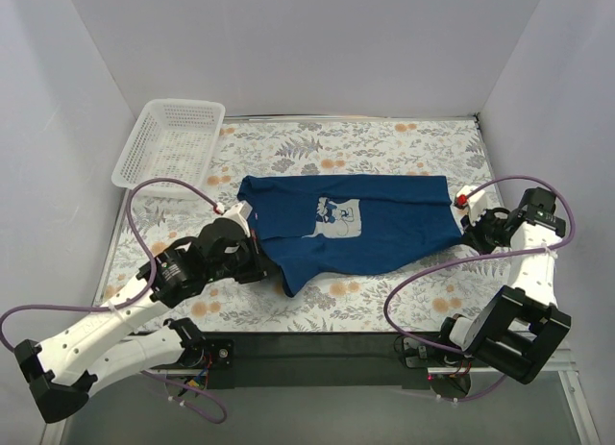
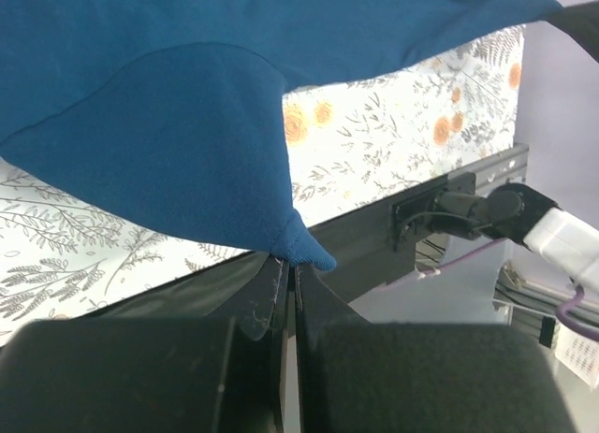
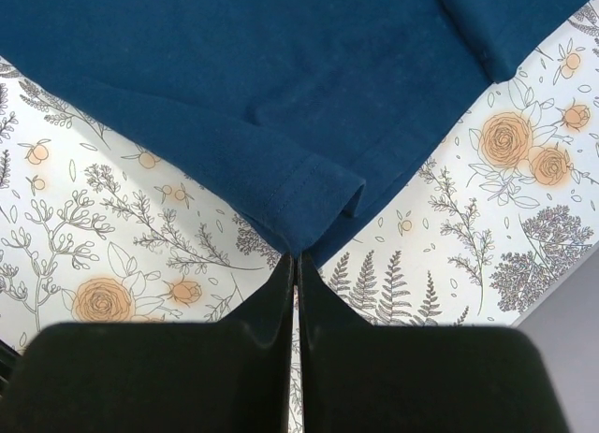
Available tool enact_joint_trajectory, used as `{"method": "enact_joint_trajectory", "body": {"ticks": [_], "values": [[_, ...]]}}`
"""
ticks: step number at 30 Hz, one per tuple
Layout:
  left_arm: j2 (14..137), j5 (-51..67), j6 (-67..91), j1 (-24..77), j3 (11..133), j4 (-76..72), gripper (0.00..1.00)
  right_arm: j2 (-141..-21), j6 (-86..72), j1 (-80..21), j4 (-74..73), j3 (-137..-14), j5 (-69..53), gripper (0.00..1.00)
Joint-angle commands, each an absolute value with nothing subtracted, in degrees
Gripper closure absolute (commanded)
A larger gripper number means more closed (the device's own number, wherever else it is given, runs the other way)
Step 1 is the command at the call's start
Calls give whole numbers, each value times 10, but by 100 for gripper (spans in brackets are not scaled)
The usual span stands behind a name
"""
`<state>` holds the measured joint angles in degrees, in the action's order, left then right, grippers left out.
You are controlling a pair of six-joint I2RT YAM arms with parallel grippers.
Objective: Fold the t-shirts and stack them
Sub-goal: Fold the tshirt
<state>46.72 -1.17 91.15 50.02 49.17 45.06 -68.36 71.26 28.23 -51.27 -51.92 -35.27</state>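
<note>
A dark navy-blue t-shirt (image 1: 375,234) with a pale square print (image 1: 336,217) lies spread across the middle of the floral table. My left gripper (image 1: 258,235) sits at its left edge, shut on a fold of the cloth (image 2: 304,249). At the shirt's right edge my right gripper (image 1: 468,224) is shut on a hemmed corner (image 3: 299,241). In the left wrist view the t-shirt (image 2: 187,124) hangs lifted above the table from the pinched point. The right wrist view shows the t-shirt (image 3: 281,96) low over the floral surface.
A white mesh basket (image 1: 170,143) stands at the back left corner. White walls close in the table on three sides. The black front rail (image 1: 317,344) runs along the near edge between the arm bases. Purple cables loop beside both arms.
</note>
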Motion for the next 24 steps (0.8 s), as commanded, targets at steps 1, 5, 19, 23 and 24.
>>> {"method": "enact_joint_trajectory", "body": {"ticks": [1,5,19,23,24], "values": [[487,-33,896,488,490,444,100,-687,721,288,-522,-542,-381,99],[535,-11,858,454,509,412,100,-725,711,288,-522,-559,-395,99],[619,136,759,285,525,359,100,-834,685,288,-520,-615,-432,99],[600,152,762,269,503,363,100,-837,682,289,-522,-629,-445,99],[587,154,765,268,488,366,100,-836,682,290,-521,-630,-446,99]]}}
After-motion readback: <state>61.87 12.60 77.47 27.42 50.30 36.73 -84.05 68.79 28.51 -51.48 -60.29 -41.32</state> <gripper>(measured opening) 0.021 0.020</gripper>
